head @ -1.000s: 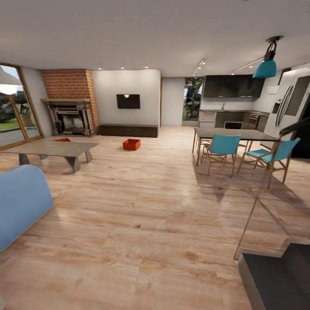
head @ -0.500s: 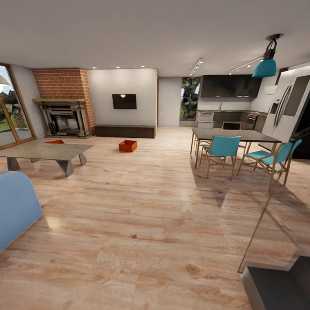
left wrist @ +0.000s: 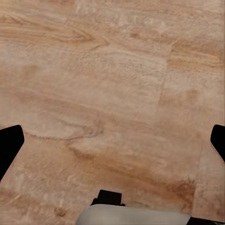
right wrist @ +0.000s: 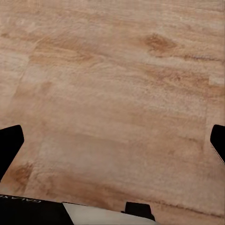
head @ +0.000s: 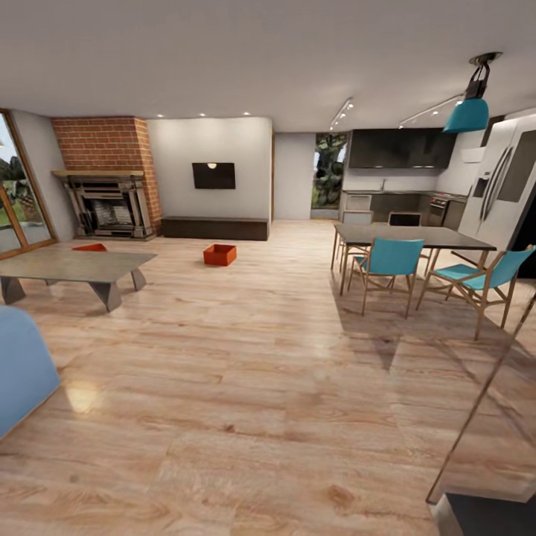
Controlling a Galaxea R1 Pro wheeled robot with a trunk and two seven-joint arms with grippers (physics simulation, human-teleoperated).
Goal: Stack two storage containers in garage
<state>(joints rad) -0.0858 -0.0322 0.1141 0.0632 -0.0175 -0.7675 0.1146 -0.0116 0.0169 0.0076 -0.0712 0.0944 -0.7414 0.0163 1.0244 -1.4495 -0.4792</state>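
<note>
Storage containers are both sitting in the living room, well apart from the robot. One orange-red container is standing in the open on the wood plank floor, in front of the low dark TV bench. The other container is showing only as a sliver of orange-red rim beyond the far edge of the grey coffee table, near the brick fireplace; it is probably resting on the planks behind the table, though the table is hiding most of it.

Judging by this, the task is barely under way: neither bin is being held, nothing is stacked, and the garage is yet to be reached. Approaching, picking up, carrying both bins and stacking them is all lying ahead.

In the left wrist view the left gripper is hanging with its dark fingertips spread wide over bare planks, grasping nothing. In the right wrist view the right gripper is likewise showing its fingertips spread wide and empty above the floor.

A blue sofa is sitting at the near left, and a dining table with teal chairs is standing to the right.
</note>
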